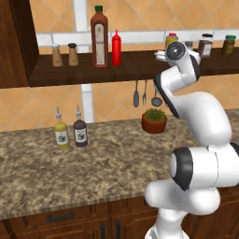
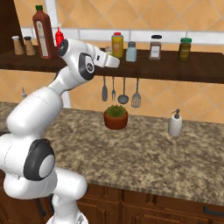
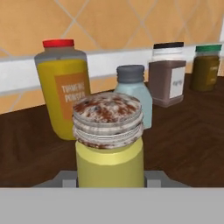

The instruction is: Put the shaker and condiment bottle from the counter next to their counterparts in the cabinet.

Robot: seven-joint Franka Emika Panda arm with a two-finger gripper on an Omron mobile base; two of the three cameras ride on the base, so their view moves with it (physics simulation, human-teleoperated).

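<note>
We've got the gripper (image 3: 111, 181) clamped on the shaker (image 3: 109, 144), fingertips mostly hidden behind it. It's up at the cabinet (image 2: 205, 70) shelf, right by the blue shaker (image 3: 133, 94). Red bottle (image 1: 116, 48) already on the shelf.

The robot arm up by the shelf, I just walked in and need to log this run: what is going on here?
The claw holds the yellow-green shaker up at the cabinet shelf, in front of the pale blue shaker and the turmeric jar. It has not let go yet. The red squeeze bottle already stands on the shelf beside the tall dark red bottle. On the counter stand two spouted bottles and a potted plant.
</note>
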